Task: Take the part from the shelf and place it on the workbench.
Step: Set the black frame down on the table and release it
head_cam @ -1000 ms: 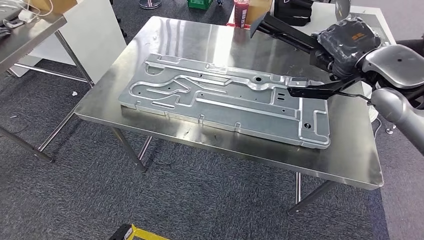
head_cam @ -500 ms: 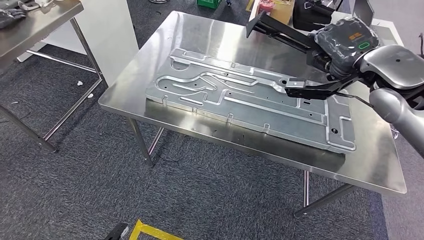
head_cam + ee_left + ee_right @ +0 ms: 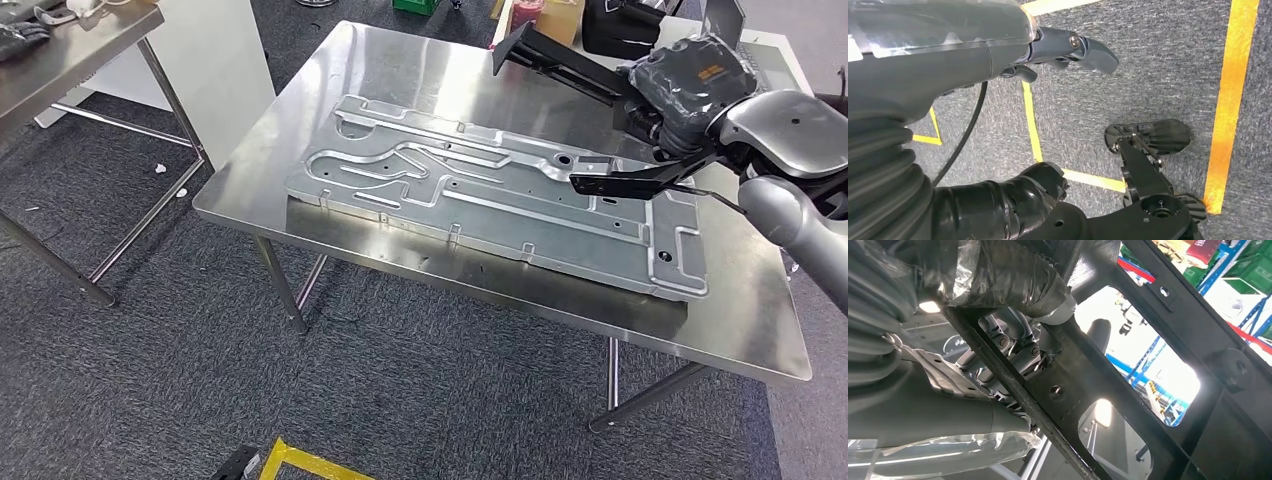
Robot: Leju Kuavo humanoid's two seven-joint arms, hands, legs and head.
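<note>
The part point(image 3: 566, 62) is a long black metal frame with cut-outs, and my right hand point(image 3: 690, 92), wrapped in clear plastic, grips it. It hangs in the air over the far right of the steel workbench point(image 3: 400, 60), one black bar point(image 3: 630, 181) jutting over the bench's right side. In the right wrist view the black frame point(image 3: 1128, 370) crosses close in front, with my fingers point(image 3: 1018, 346) curled round one of its bars. My left hand point(image 3: 998, 60) hangs over the grey carpet with thumb and fingers apart, holding nothing.
A large stamped silver metal plate point(image 3: 480, 195) lies along the middle of the workbench. A second steel table point(image 3: 70, 50) stands at the far left beside a white panel point(image 3: 215, 60). Boxes and crates sit behind the bench. Yellow tape point(image 3: 300, 462) marks the carpet.
The whole picture has shifted, so the camera has moved; the workbench now sits further right in the frame. My right hand still holds the black part in the same pose.
</note>
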